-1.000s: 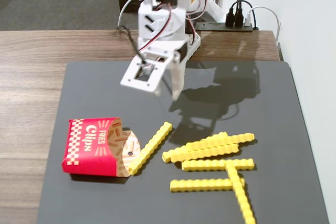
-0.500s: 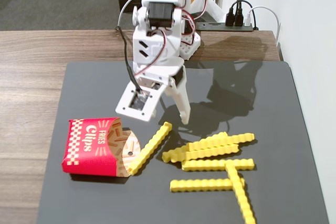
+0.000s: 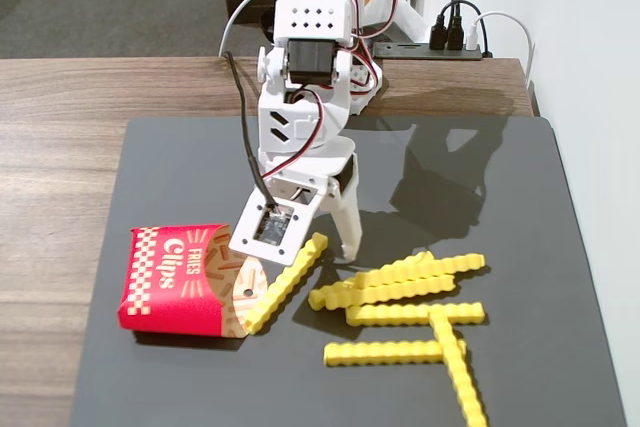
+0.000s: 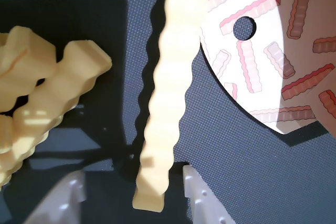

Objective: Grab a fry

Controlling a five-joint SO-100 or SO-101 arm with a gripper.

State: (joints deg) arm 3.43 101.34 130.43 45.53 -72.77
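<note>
- The red carton (image 3: 178, 279) lies on its side on the dark mat (image 3: 500, 177) that covers part of the wooden tabletop (image 3: 60, 147); its mouth faces the jaws (image 3: 320, 247), and the fixed view shows no stick clearly inside it.
- The carton's pale flap (image 4: 273, 51), printed with small fry pictures and pierced by a round hole, lies just beside the fry (image 3: 288, 281).
- The fry lies between the two white fingers (image 4: 202, 198), its near end at the fingertips in the wrist view; the jaws stand apart around it, and whether they touch it cannot be told.
- Its long axis runs diagonally in the fixed view, one end at the jaws, the other at the carton's mouth.
- It is bright yellow, straight, with wavy crinkled edges and a smooth plastic look.
- More fries (image 3: 410, 287) of the same shape lie loose on the mat on the other side of the jaws, some crossing.
</note>
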